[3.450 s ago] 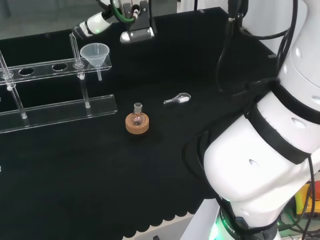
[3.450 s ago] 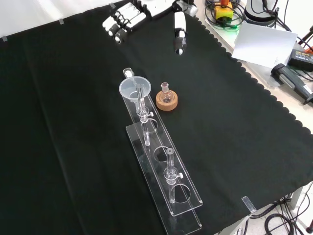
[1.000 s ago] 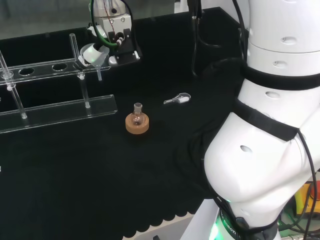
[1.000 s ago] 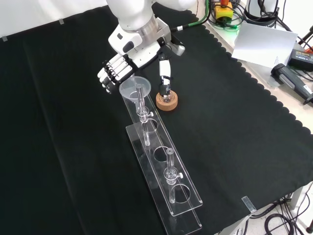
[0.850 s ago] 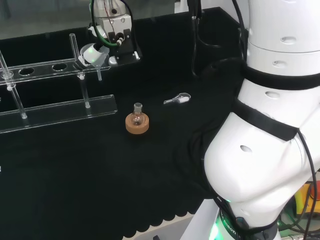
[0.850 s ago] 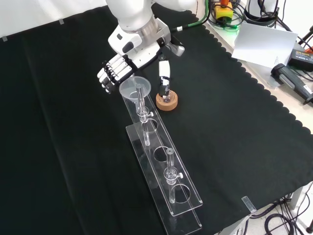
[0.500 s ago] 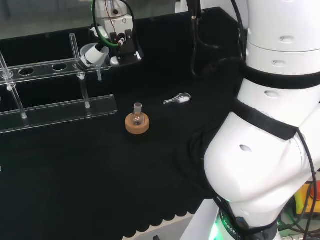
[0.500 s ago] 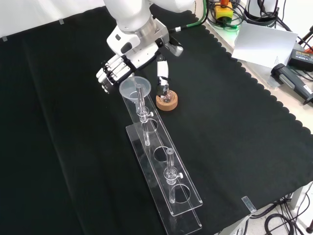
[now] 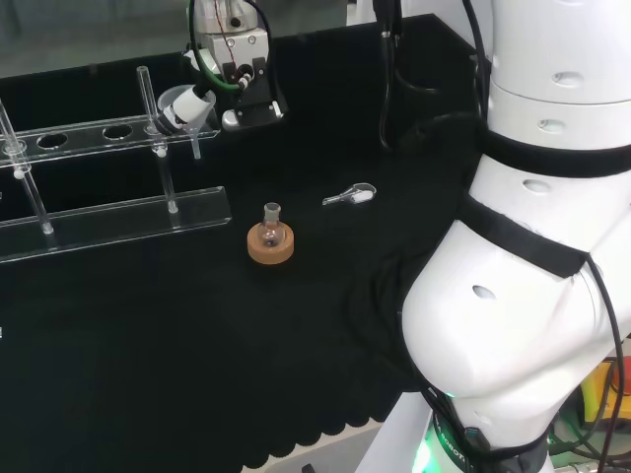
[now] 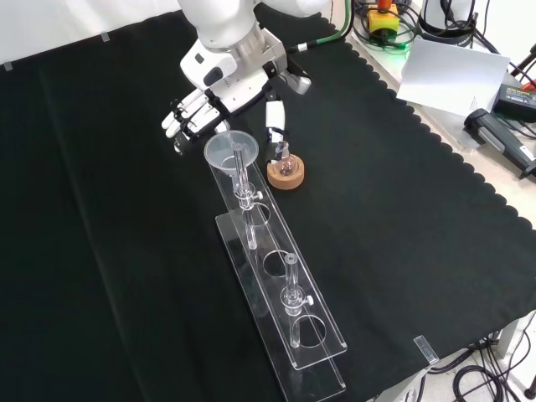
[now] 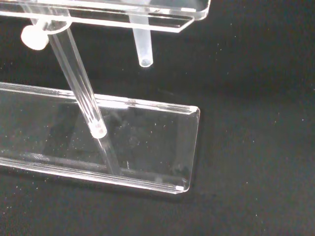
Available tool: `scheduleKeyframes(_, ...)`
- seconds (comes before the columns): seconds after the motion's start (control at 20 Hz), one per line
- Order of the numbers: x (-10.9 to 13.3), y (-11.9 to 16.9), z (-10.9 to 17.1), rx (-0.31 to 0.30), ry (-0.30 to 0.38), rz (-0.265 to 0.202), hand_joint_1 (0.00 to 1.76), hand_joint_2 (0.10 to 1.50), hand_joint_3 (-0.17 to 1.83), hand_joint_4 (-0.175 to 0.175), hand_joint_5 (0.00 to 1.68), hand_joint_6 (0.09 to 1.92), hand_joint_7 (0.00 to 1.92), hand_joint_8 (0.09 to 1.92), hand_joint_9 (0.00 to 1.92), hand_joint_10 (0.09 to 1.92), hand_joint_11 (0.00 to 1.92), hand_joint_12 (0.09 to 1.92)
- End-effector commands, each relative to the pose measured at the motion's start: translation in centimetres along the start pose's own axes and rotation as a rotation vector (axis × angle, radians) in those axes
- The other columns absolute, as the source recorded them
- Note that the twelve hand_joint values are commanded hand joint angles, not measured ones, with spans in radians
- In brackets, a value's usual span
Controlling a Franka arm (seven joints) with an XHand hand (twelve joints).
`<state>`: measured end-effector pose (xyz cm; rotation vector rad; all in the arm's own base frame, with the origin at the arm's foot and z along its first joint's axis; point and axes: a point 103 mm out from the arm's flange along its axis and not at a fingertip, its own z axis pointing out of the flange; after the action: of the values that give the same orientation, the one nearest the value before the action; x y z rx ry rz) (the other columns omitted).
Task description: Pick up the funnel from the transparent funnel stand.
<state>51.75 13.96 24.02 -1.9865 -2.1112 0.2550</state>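
The clear funnel (image 10: 228,151) sits in the end hole of the transparent funnel stand (image 10: 276,280), its stem hanging below the upper shelf. My hand (image 10: 228,74) hovers just beyond that end of the stand, open. Its fingers (image 10: 180,115) reach down on the left of the funnel's rim and the thumb (image 10: 274,117) on the right, apart from it. In the head view the hand (image 9: 246,94) is right beside the funnel (image 9: 182,99), partly covering it. The wrist view looks at the funnel's stem (image 11: 142,46), a stand rod (image 11: 78,83) and the base plate (image 11: 147,142).
A small round flask on a cork ring (image 10: 286,172) stands close to the right of the funnel in the front view, under the thumb. A small scoop (image 9: 350,195) lies on the cloth to the flask's right in the head view. The stand's other holes (image 9: 84,135) hold nothing.
My hand came down from the far edge of the bench to the funnel. Over the last second it drew back slightly from the funnel. The funnel stays in the stand.
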Motion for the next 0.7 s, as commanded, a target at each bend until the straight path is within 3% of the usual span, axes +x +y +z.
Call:
scheduleKeyframes(0.05,-0.11,0.23,0.08,0.01,-0.01,-0.001,0.43,0.69,0.06,-0.081,0.01,0.09,0.23,0.12,0.09,0.09,0.0,0.09)
scheduleKeyframes(0.4,-0.08,0.32,0.19,0.014,-0.018,0.0,0.44,0.69,0.06,-0.082,0.03,0.09,0.27,0.15,0.15,0.09,0.0,0.09)
scheduleKeyframes(0.7,-0.3,0.5,0.26,-0.013,0.008,0.03,0.46,0.72,0.04,-0.082,0.05,0.09,0.25,0.37,0.01,0.6,0.0,0.09)
